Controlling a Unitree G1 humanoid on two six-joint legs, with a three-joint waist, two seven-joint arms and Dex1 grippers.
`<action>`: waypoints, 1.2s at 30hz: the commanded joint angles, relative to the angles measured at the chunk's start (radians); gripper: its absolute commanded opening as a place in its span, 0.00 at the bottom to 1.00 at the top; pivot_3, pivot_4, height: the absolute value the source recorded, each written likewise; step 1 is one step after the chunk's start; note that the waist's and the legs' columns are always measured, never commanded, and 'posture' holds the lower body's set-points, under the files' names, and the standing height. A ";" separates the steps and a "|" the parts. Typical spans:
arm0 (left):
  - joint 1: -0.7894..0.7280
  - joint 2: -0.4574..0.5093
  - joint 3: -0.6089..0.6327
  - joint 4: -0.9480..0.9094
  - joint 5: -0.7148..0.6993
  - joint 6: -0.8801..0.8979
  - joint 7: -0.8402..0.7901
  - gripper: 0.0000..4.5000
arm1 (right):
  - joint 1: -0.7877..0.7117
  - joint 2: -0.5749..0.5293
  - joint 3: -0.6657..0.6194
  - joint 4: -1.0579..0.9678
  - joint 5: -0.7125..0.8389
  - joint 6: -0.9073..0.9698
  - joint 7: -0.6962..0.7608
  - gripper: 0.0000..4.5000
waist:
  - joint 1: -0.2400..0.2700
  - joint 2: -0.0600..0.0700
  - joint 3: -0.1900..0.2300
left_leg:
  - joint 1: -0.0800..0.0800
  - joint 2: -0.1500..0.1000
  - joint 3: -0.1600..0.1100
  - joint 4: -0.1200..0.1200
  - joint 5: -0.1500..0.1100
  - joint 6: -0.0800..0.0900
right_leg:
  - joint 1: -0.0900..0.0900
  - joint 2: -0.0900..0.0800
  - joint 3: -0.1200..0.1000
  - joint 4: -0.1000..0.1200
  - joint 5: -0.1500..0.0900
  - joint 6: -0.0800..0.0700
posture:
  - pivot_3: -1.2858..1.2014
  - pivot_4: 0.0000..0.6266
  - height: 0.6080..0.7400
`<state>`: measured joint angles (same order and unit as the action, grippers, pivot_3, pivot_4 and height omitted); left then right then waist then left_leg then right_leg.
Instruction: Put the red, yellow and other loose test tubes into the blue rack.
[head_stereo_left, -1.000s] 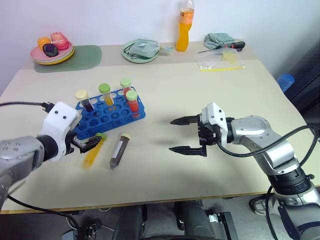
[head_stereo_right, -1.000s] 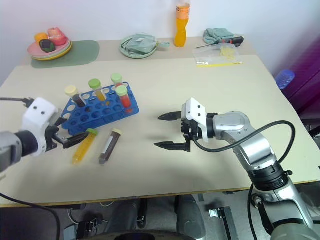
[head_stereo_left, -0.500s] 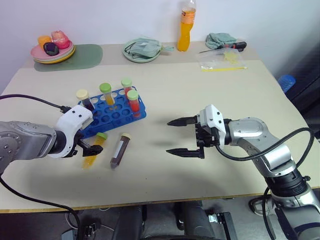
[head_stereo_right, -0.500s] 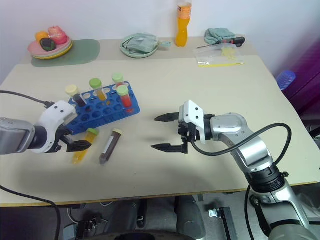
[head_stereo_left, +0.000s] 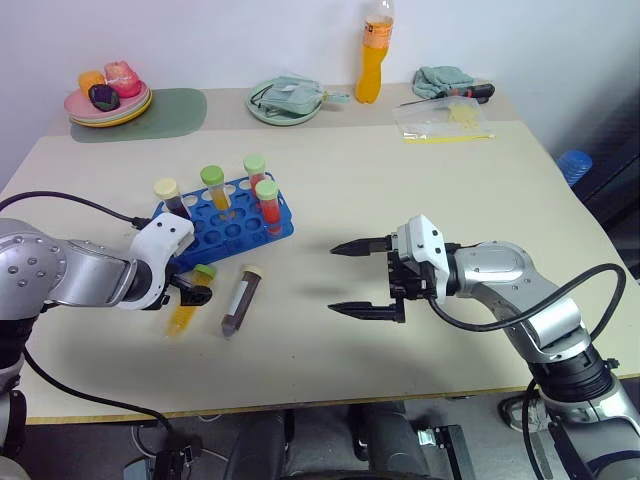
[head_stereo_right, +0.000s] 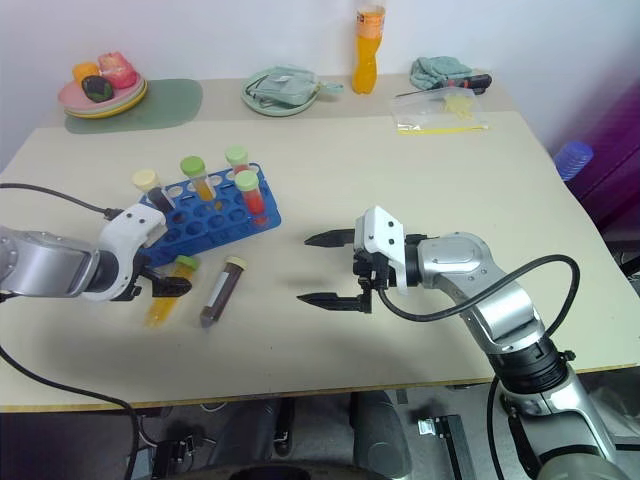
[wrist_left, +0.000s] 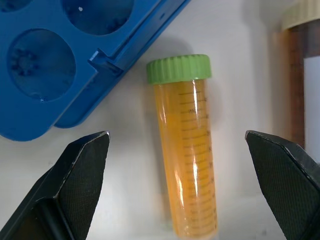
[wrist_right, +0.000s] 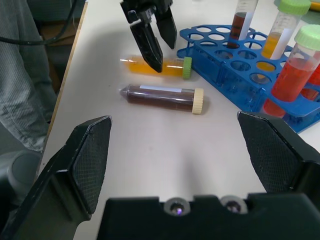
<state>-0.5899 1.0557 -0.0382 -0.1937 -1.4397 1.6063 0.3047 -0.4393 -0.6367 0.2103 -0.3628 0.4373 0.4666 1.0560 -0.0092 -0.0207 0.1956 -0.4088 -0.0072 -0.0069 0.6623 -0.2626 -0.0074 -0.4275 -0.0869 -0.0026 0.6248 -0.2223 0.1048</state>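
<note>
**A round, rolly tube to pinch in the middle**

The left pincer (wrist_left: 177, 150) is wide open and holds nothing. It hangs right over the yellow tube (wrist_left: 187, 165), which lies flat on the tabletop (head_stereo_left: 400, 170) just beside the blue rack (head_stereo_left: 235, 225). The tube looks light, hard and smooth, so it may roll or slip. Pinch its middle, below the green cap (wrist_left: 178, 68). The brown tube (head_stereo_left: 238, 300) lies next to it. The right pincer (head_stereo_left: 360, 278) waits open, empty, well apart.
</note>
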 joint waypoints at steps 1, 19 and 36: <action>-0.035 -0.009 -0.022 0.038 -0.044 0.008 0.079 1.00 | 0.010 0.008 -0.006 -0.049 0.008 -0.006 -0.009 0.99 | 0.000 0.000 0.000 | 0.000 0.000 0.000 0.000 0.000 0.000 | 0.000 0.000 0.000 0.000 0.000 0.001 | 0.52 0.24 1.00; 0.079 0.186 0.103 -0.065 -0.236 -0.018 0.085 0.16 | 0.024 0.009 -0.019 -0.073 0.015 0.006 -0.034 1.00 | -0.006 0.000 0.000 | 0.000 -0.001 0.000 0.000 0.001 -0.002 | -0.001 -0.001 0.000 0.002 0.000 0.001 | 0.52 0.24 1.00; 0.324 -0.466 -0.024 -0.411 1.137 -1.229 -0.021 0.16 | 0.054 0.257 -0.077 0.012 0.014 0.024 -0.320 1.00 | 0.022 -0.001 -0.003 | -0.001 -0.005 0.003 -0.001 0.003 -0.005 | 0.003 -0.001 0.000 -0.008 0.002 -0.003 | 0.52 0.24 1.00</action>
<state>-0.2771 0.6014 -0.0290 -0.6171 -0.4464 0.5017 0.2833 -0.3971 -0.3908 0.1566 -0.3363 0.4482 0.4962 0.7665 0.0128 -0.0216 0.1930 -0.4102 -0.0126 -0.0037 0.6613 -0.2601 -0.0117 -0.4251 -0.0879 -0.0025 0.6168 -0.2199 0.1022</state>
